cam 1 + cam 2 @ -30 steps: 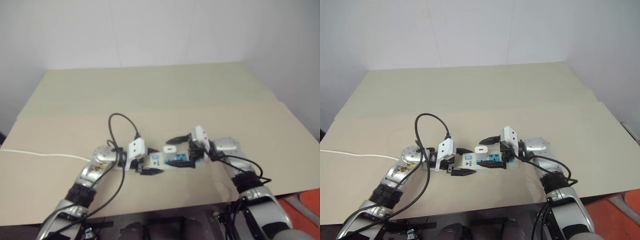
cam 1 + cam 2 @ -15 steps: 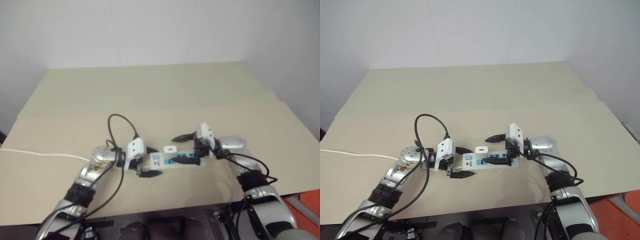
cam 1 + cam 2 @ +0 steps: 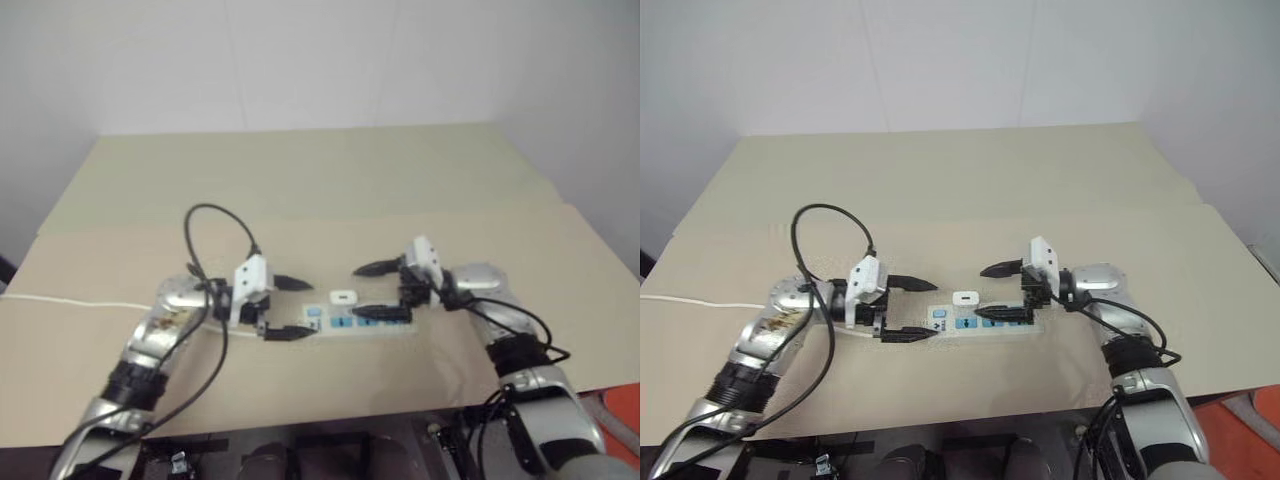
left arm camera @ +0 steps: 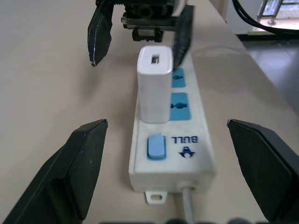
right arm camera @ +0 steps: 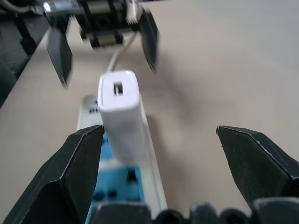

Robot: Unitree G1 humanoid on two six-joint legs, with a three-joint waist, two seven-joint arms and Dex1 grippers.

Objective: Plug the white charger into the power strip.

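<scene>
The power strip lies flat on the beige table, its blue sockets facing up. The white charger stands upright in the socket beside the strip's switch, and neither gripper touches it. My left gripper hovers open just off the strip's switch end, one finger on each side of the strip's line. At the strip's other end my right gripper is open too, pointing at the charger from a short way off. In the right wrist view the charger rises between me and the left gripper's fingers.
The strip's thin white cord runs off to the table's left edge. A black cable loops above my left wrist. The table stretches wide behind the strip, and its front edge lies close below my arms. Something orange-red shows at the lower right.
My left gripper has opened, let go of the strip's switch end, and drawn up and away to the left. The right gripper has pulled back to the right. The charger stays standing in the strip.
</scene>
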